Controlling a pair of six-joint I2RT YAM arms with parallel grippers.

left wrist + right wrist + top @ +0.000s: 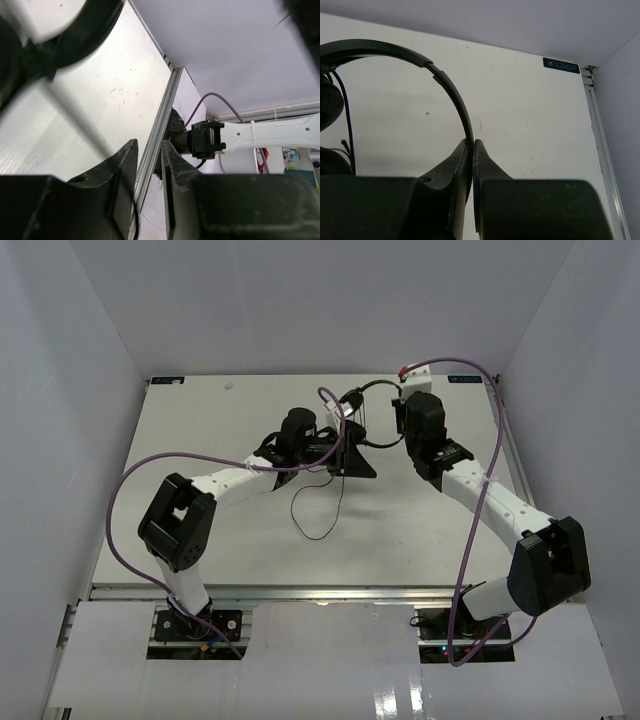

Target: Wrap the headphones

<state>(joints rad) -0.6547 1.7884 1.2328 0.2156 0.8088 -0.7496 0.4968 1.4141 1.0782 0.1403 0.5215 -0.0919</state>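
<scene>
R gripper (471,143) pinches headphones (380,47) headband by table (200,420) far edge; L gripper (148,162) jaws apart.

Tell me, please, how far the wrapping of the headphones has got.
Done: the right hand is shut on the headband of the headphones. In hand: the left hand is near the earcups with its fingers apart, not clearly gripping anything. Left: the cord lies in a loose loop on the table, with strands already run across the earcups, so part of the wrapping remains.

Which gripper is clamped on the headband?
The right gripper: its fingers pinch the headphones' thin headband. The left gripper shows a gap between its fingers, no headband there.
</scene>
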